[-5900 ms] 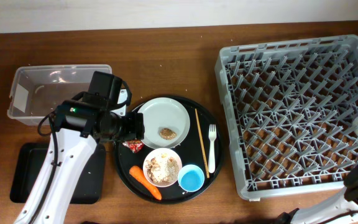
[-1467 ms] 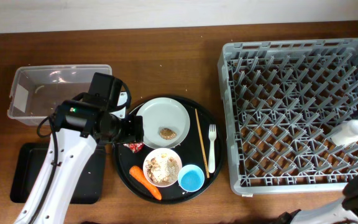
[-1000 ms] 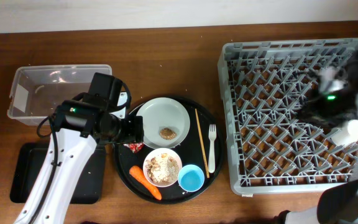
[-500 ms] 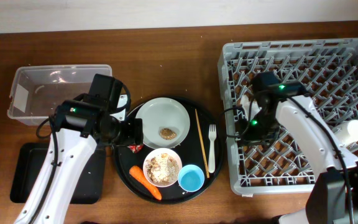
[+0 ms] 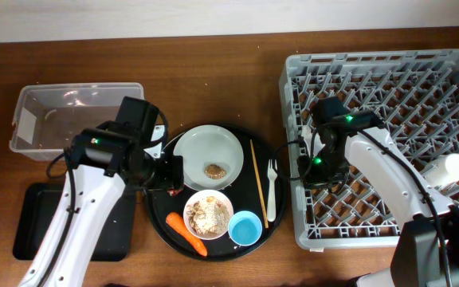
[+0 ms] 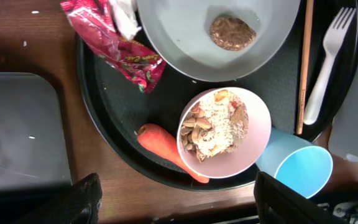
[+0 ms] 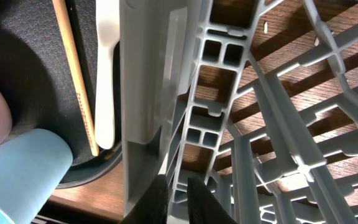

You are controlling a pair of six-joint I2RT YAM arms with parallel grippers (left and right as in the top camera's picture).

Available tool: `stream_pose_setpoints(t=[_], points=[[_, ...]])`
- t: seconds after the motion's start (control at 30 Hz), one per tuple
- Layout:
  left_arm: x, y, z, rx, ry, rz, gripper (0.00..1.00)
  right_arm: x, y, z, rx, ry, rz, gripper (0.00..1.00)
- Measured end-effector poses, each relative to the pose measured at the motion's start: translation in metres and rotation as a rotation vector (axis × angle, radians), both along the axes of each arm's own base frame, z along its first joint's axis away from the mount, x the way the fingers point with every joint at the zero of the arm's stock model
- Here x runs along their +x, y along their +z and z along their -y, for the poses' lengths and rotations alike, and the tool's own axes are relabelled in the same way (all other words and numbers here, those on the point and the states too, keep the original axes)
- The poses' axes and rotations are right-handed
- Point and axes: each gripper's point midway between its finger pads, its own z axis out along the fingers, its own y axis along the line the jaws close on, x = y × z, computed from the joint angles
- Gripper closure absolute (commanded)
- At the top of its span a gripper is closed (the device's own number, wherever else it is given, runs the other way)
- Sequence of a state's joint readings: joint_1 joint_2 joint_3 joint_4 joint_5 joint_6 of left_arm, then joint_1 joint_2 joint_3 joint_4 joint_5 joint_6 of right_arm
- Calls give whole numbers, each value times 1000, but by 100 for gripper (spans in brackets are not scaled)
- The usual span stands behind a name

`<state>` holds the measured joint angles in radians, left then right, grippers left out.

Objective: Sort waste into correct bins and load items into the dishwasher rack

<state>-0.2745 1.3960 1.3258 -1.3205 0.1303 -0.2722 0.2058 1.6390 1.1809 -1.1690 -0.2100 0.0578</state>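
My left gripper [image 5: 172, 171] [image 6: 179, 211] hangs open over the left side of the round black tray [image 6: 104, 112], above the red wrapper [image 6: 117, 46] and tissue wad [image 6: 124, 15]. On the tray lie the plate [image 5: 205, 147] with a brown scrap [image 6: 232, 32], the bowl [image 5: 208, 214] of scraps, the carrot [image 6: 166, 146], the blue cup [image 5: 245, 229], the fork [image 5: 272, 191] and the chopsticks [image 5: 256, 183]. Just inside the left wall of the dishwasher rack [image 7: 145, 93], my right gripper [image 5: 309, 169] [image 7: 180, 199] is shut, with nothing seen between its fingers. A white cup [image 5: 446, 168] lies in the rack.
The clear tub [image 5: 22, 119] stands at the back left. In front of it lies the shallow black tray [image 5: 34, 223], partly under my left arm. The rack's upright pegs lie below and to the right of my right wrist. Bare wood shows between the round tray and the rack.
My right arm swept from the rack's right side to its left wall and settled slightly lower. My left arm has barely shifted over the wrapper.
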Motion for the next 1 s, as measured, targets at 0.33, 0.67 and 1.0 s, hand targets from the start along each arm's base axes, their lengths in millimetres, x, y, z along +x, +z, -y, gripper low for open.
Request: stream_pose_setpoints(t=[0.33,0.67,1.0], points=[[-10,0,22,-3,-89,-1,21,-6,22,11,-60,-20,-28,44],[-21,0,44,-4,-171,-3,16,2,82,49,-40,-155,178,17],[-31,0,59,-17,-196,-14,13,0,81,59,-80,-148,178,12]])
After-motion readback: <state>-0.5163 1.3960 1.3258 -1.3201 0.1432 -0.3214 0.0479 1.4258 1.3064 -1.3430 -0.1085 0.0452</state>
